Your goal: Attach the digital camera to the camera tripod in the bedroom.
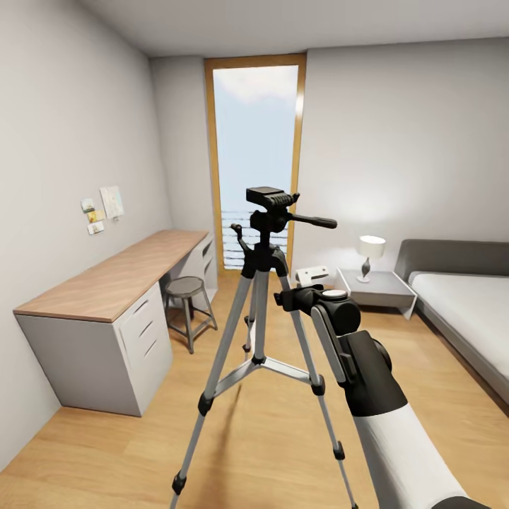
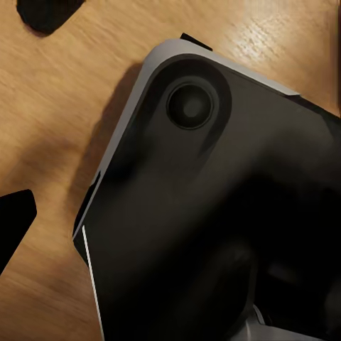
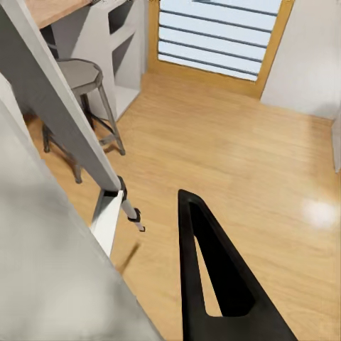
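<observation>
Right tool [image 3: 213, 284] shows one black triangular finger over bare wood floor, and it holds the camera tripod by a leg; the left tool cannot be judged. At the left wall runs the long wood-topped desk [image 1: 106, 279] with grey drawers, a round grey metal stool [image 1: 185, 288] at its far end; open light wood floor [image 1: 261, 424] lies between desk and the silver-legged camera tripod [image 1: 260, 283], held upright mid-room, its black head bare; right of it, the black-and-white right arm [image 1: 367, 375], then the grey bed [image 1: 466, 297].

The silver-legged camera tripod [image 1: 261, 332] is held upright just above the bedroom's wood floor [image 1: 247, 438] by the right gripper.
</observation>
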Motion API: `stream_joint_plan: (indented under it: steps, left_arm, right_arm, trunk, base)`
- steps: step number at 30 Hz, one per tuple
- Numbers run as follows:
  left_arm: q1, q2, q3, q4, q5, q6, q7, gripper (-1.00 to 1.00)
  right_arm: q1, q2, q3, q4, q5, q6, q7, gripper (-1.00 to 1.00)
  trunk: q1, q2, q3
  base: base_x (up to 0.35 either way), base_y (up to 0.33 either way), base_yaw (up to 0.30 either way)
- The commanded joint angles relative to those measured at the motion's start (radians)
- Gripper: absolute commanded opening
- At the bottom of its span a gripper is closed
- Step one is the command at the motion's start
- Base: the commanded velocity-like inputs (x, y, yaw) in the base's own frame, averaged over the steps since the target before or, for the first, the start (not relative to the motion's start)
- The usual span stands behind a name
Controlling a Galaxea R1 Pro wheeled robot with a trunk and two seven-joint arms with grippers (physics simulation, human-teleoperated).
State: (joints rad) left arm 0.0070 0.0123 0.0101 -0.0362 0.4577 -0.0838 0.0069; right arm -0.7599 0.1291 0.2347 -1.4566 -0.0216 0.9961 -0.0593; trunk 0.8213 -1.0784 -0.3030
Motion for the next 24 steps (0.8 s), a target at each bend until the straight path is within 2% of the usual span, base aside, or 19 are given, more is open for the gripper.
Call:
stream_joint_plan:
  steps: [1,18,24]
  left_arm:
    - [0.001,0.000,0.001,-0.002,0.002,0.000,0.001,1.00]
    - [0.001,0.001,0.001,-0.002,0.002,0.001,0.001,1.00]
    - [0.001,0.001,0.001,-0.002,0.002,0.001,0.001,1.00]
  right_arm:
    - [-0.001,0.000,0.002,-0.001,-0.003,0.003,-0.007,-1.00]
    - [-0.001,0.004,0.009,-0.002,-0.004,-0.004,-0.004,-1.00]
    - [-0.001,0.004,0.009,-0.002,-0.004,-0.004,-0.002,-1.00]
  trunk:
    - [0.001,-0.001,-0.001]
    - [0.001,-0.001,-0.001]
    - [0.001,-0.001,-0.001]
  base:
    - [0.291,0.000,0.000]
    - [0.318,-0.001,0.000]
    - [0.315,-0.074,0.000]
